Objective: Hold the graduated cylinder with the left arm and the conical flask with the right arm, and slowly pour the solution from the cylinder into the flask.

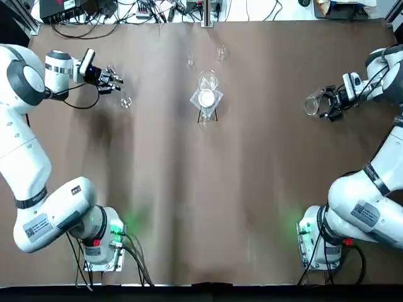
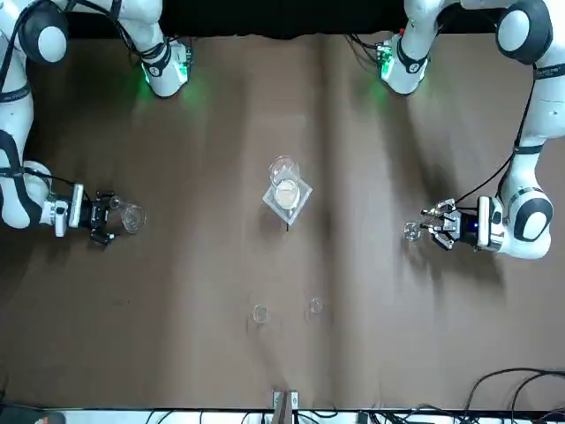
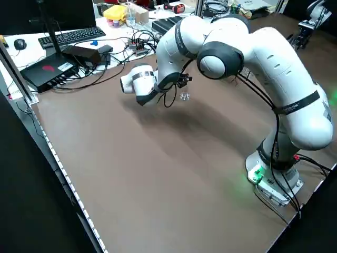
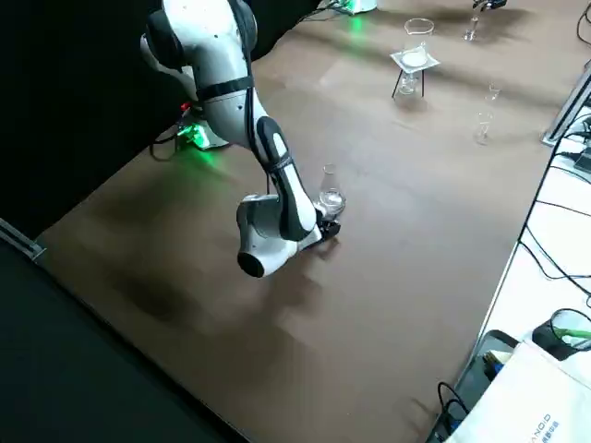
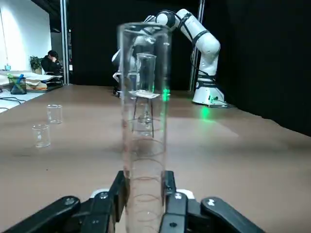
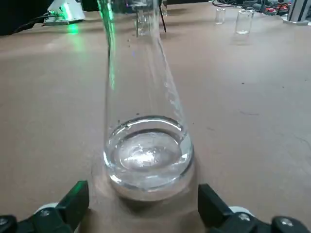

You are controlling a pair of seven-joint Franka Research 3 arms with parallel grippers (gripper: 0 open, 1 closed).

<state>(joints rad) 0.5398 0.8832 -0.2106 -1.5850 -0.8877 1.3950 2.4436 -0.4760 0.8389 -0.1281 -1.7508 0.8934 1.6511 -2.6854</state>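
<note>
Brown covering spreads over the broad worktop [image 1: 252,189], with the white, black-jointed left arm [image 1: 22,138] and its matching right arm [image 1: 362,211] reaching over it from their bases on either side. Off in the room, past the worktop, a person in dark clothes [image 5: 51,63] sits by a white table. Between the two arms stands a clear glass vessel with a white disc [image 2: 285,190], set on a pale square plate above a dark tripod [image 4: 400,83]. At the left arm's end, the black two-fingered left end effector [image 5: 147,182] is clamped on the tall, slim, clear glass graduated cylinder [image 5: 146,160], which stands upright between its fingers and carries fine rings along its wall; whether its foot touches the worktop I cannot tell. At the other side, the black two-fingered right end effector [image 6: 144,194] has its fingers well apart, one on each side of the clear glass conical flask [image 6: 148,160], with a gap between each fingertip and the glass. The flask is upright, its wide round bottom just beside the fingers and its narrow neck above, well apart from the cylinder. Smallest are two clear glass beakers, the larger one [image 6: 244,22] and the smaller one [image 6: 220,16], standing near each other on the worktop, on the far side of the tripod from the arm bases.
</note>
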